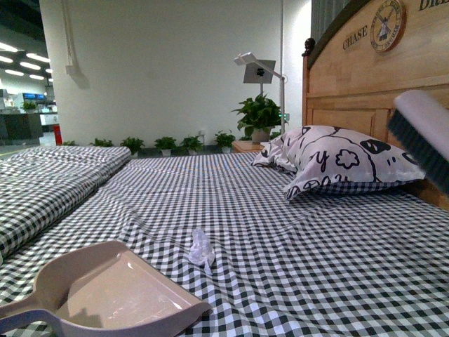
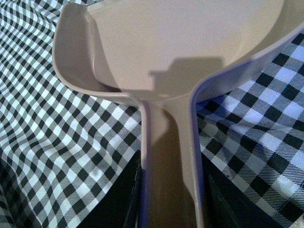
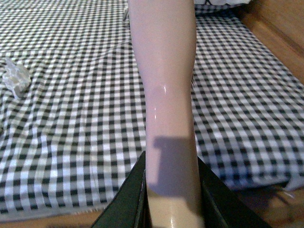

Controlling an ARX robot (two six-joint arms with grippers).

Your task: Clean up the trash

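Trash (image 1: 201,247), a small crumpled scrap of clear-whitish plastic wrap, lies on the checked sheet of the worktop (image 1: 302,274). It is near the open front edge of the dustpan (image 1: 112,288) and appears not to touch it.

The left end effector (image 2: 171,204) is clenched on the dustpan's handle. Only its dark fingers (image 2: 124,205) show, pressed against either side of the handle in the left wrist view, and the rest is cut off by the frame. The pinkish pan (image 2: 180,47) rests on the sheet, and its front lip runs out of that view.

The right end effector (image 3: 171,202) grips the pale handle of a brush (image 3: 166,95), again seen only as dark fingers (image 3: 127,199) flanking it. The brush head is out of sight there. In the front view the head (image 1: 424,137), with its dark bristles, hangs in the air at the right edge, partly cropped and well apart from the scrap. Neither arm shows in that view.

The scrap (image 3: 16,76) also appears at the border of the right wrist view, soft and hard to make out.

Farther back, a black-and-white patterned pillow (image 1: 344,165) leans against the wooden headboard (image 1: 351,84), whose lettering is only partly readable. A potted plant (image 1: 259,116) stands beyond the bed.
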